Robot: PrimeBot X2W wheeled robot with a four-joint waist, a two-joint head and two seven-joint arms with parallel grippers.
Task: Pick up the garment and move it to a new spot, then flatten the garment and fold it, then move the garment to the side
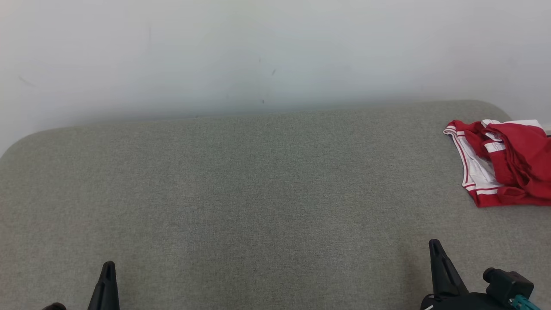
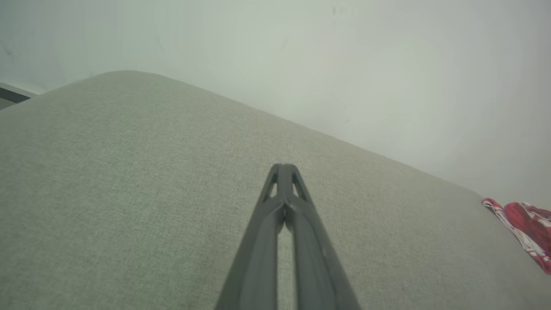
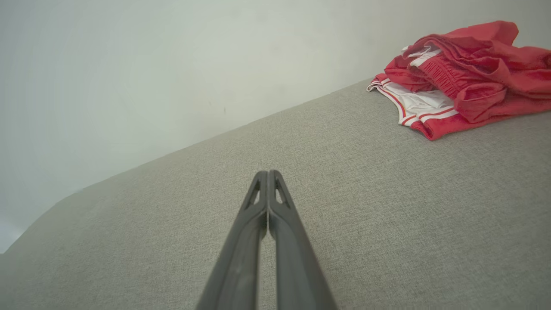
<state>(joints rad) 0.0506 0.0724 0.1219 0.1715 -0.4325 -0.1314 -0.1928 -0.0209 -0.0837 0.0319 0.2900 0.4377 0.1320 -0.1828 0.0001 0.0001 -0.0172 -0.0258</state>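
Grey woven-fabric tabletop: stands before a pale plain wall, which runs behind its rear edge.
Crumpled red-and-white cloth garment: lies on the tabletop, at its far right, near the rear edge.
Left dark long-fingered claw: at the tabletop's near left.
Right dark long-fingered claw: at the tabletop's near right, before the garment and well apart from it.

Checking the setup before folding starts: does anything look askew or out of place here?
Only the red and white garment: it lies bunched in a rumpled heap at the far right of the grey surface, not spread flat. Nothing looks spilled or damaged.
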